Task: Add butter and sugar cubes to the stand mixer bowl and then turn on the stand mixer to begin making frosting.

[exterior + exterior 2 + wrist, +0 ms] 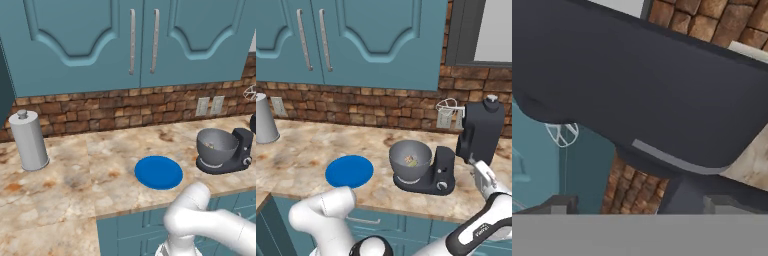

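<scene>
A marbled counter runs below teal cabinets and a brick backsplash. On it, from the left base view, a tall grey canister stands far left, a flat blue plate lies near the front edge, and the mixer sits just right of the plate. In the right base view the mixer's own raised dark head stands up at the right of its base, close behind the hand, with its wire whisk by the wall outlet behind. The arm loops from the base low in front of the counter and rises at the right edge, its white wrist angled up toward that raised mixer head; the gripper hangs right against its black body, which blocks most of the hand view, fingers spread wide with nothing between them. The bowl sits on the mixer's base, holding small pale and tan bits; whether these are the butter or sugar I cannot tell.
</scene>
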{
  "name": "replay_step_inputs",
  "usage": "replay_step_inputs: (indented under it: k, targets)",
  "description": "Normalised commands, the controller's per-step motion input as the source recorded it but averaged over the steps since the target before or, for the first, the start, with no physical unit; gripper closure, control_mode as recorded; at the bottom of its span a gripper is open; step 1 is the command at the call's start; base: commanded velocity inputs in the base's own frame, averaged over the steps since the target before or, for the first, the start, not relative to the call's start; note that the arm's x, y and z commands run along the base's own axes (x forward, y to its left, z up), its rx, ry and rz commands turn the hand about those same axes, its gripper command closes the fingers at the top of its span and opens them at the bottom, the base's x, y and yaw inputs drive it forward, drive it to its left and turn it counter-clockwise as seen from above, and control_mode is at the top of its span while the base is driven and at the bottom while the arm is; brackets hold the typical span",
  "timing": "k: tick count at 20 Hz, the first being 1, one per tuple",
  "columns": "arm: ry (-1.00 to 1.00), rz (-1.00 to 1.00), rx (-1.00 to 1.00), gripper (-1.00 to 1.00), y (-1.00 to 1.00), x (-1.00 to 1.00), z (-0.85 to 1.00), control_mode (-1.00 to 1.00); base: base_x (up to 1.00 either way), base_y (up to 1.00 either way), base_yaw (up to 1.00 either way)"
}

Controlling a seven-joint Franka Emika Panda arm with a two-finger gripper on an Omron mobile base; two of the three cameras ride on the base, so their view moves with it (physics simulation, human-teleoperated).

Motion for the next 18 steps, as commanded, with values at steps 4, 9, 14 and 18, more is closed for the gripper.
replay_step_inputs:
  k: [4, 9, 14, 18]
  targets:
    - [-0.01, 0.00, -0.05, -1.00, -0.18, 0.25, 0.00, -1.00, 0.00, 0.00, 0.00]
    - [-0.01, 0.00, -0.04, -1.00, -0.06, 0.35, 0.01, -1.00, 0.00, 0.00, 0.00]
    - [-0.05, 0.00, -0.06, -1.00, 0.00, 0.21, 0.19, -1.00, 0.00, 0.00, 0.00]
    - [-0.06, 0.00, -0.08, -1.00, 0.00, 0.08, 0.36, -1.00, 0.00, 0.00, 0.00]
